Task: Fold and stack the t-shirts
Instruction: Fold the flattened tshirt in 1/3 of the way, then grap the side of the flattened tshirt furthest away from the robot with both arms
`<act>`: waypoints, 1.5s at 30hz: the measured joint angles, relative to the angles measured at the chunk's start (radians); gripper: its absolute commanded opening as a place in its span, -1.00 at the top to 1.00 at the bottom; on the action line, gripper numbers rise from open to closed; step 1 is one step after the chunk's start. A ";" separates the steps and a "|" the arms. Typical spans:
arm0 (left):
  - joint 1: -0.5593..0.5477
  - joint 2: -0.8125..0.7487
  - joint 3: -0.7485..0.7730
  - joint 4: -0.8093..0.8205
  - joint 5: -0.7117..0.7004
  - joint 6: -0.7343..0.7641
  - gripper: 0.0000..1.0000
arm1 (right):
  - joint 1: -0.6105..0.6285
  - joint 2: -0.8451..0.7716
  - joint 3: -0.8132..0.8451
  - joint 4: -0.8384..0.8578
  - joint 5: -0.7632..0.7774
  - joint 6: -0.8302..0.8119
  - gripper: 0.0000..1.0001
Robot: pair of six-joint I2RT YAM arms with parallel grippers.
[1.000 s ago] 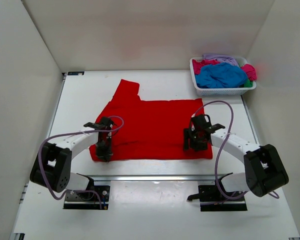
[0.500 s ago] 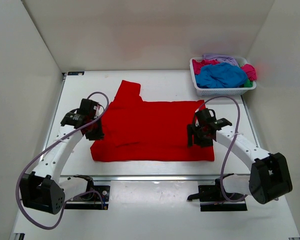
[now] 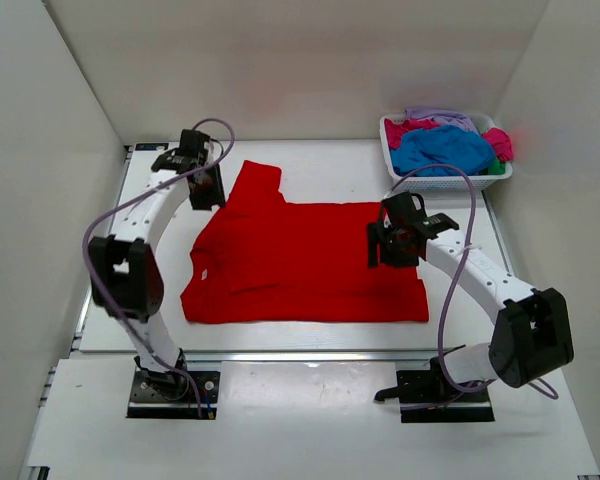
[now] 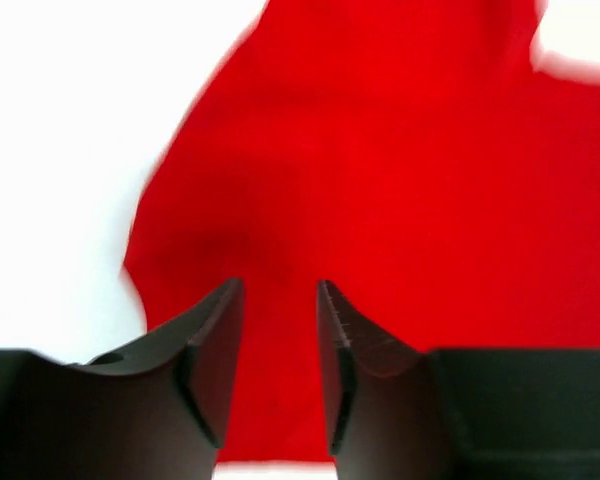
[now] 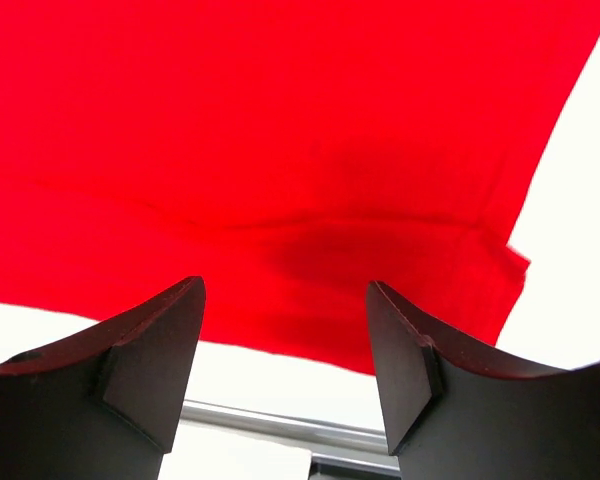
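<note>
Hanging by the far left sleeve of the red t-shirt (image 3: pixel 310 262), the left gripper (image 4: pixel 279 292) had its two dark, wedge-shaped fingers parted by a narrow gap, with nothing clasped between them. The blurred wrist view showed red cloth beyond the tips, and whether they touched it could not be told. The right gripper (image 5: pixel 285 290) stood released, its matte black fingers spread wide and empty over the shirt's right-hand side, near a hemmed corner with a soft crease.

The red shirt lay spread flat on the smooth white table (image 3: pixel 320 165) between the two arms, one sleeve pointing to the far left.

Well apart, at the far right corner, a white mesh basket (image 3: pixel 445 182) held crumpled shirts: a blue t-shirt (image 3: pixel 442 150) on top, with a magenta-pink t-shirt (image 3: pixel 404 129), a lavender t-shirt (image 3: pixel 435 115) and a green t-shirt (image 3: pixel 496 167) around it.
</note>
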 measured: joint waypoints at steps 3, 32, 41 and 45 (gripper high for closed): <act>0.003 0.154 0.156 0.047 -0.001 -0.006 -0.01 | -0.008 0.012 0.019 0.015 0.010 0.000 -0.25; 0.005 1.107 1.295 0.029 0.012 -0.099 -0.47 | -0.054 0.082 0.019 0.115 0.035 0.016 -0.22; -0.001 1.161 1.316 0.141 -0.001 -0.090 -0.45 | -0.068 0.090 0.019 0.139 0.035 0.020 -0.20; -0.011 1.170 1.317 0.179 -0.006 -0.088 -0.47 | -0.080 0.095 0.019 0.157 0.038 0.020 -0.19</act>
